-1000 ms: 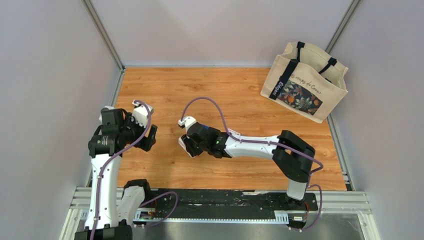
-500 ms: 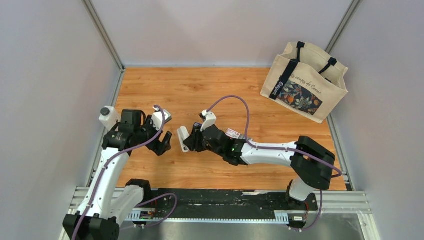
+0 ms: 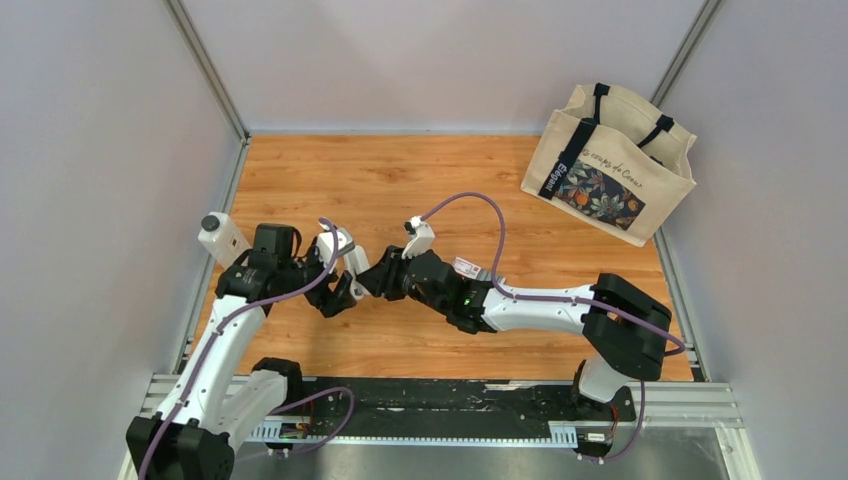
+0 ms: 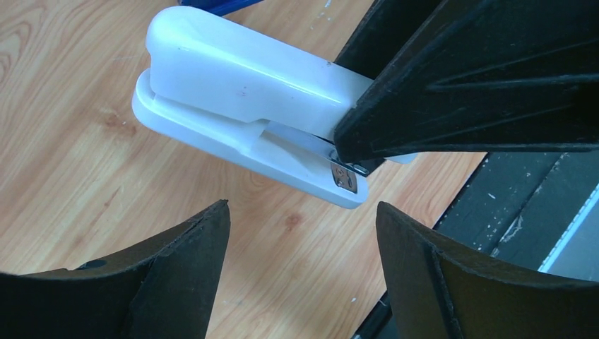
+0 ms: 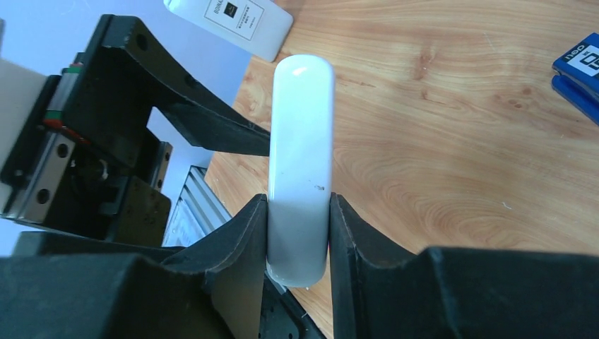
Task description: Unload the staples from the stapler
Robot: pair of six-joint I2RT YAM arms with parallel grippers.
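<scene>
The stapler (image 5: 302, 141) is a white oblong one, and my right gripper (image 5: 299, 199) is shut on its front end, holding it above the wooden table. From the left wrist its rounded top, base (image 4: 240, 78) and small metal plate (image 4: 344, 175) show, with the right finger (image 4: 459, 78) black across it. My left gripper (image 4: 302, 208) stands open just below the stapler's free end, touching nothing. From above, the two grippers (image 3: 345, 285) (image 3: 378, 280) meet at the table's middle left and partly hide the stapler. No staples show.
A canvas tote bag (image 3: 610, 165) stands at the back right. A white labelled bottle (image 5: 233, 21) lies at the left edge (image 3: 222, 238). A blue labelled box (image 5: 578, 70) lies on the wood. A black rail (image 3: 450, 400) runs along the near edge.
My left arm has swung right and my right arm has lifted the stapler, so the grippers now meet. The left jaws have stayed open, the right grip unchanged.
</scene>
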